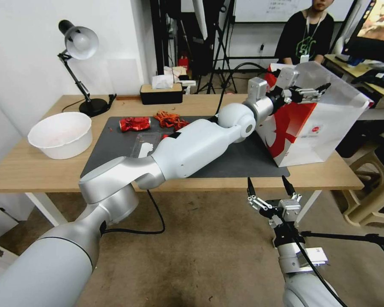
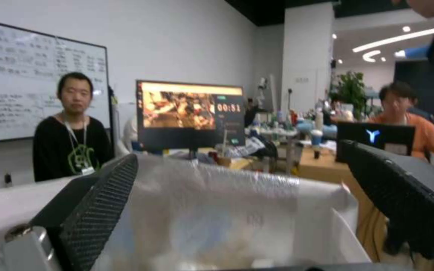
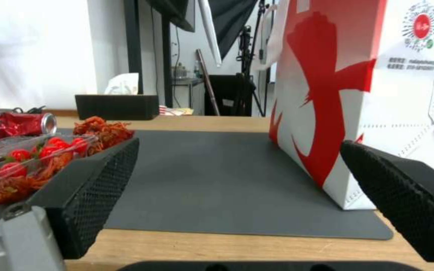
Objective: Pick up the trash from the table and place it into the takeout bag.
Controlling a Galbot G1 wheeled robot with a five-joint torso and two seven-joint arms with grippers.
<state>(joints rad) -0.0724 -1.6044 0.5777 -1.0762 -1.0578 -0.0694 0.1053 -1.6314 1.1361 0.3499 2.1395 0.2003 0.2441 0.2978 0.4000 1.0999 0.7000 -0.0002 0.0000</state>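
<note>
The red-and-white takeout bag (image 1: 324, 128) stands open at the right end of the dark mat (image 1: 243, 162) on the table (image 1: 30, 170). My left arm reaches across the mat, and its gripper (image 1: 318, 91) hovers open over the bag's mouth. In the left wrist view the left gripper (image 2: 242, 154) has wide-spread fingers (image 2: 101, 210) above the bag's white inside (image 2: 217, 218), where blurred contents lie. A crushed red can (image 1: 135, 123) rests at the mat's far left. My right gripper (image 1: 271, 187) hangs open just in front of the table's front edge, facing the bag (image 3: 327, 75) and the can (image 3: 11, 124).
A white basin (image 1: 62, 134) sits at the table's left end, with a desk lamp (image 1: 79, 42) and a black tissue box (image 1: 161, 91) along the back. Orange-red scraps (image 1: 170, 120) and a clear tray of tomatoes (image 3: 21, 158) lie on the mat.
</note>
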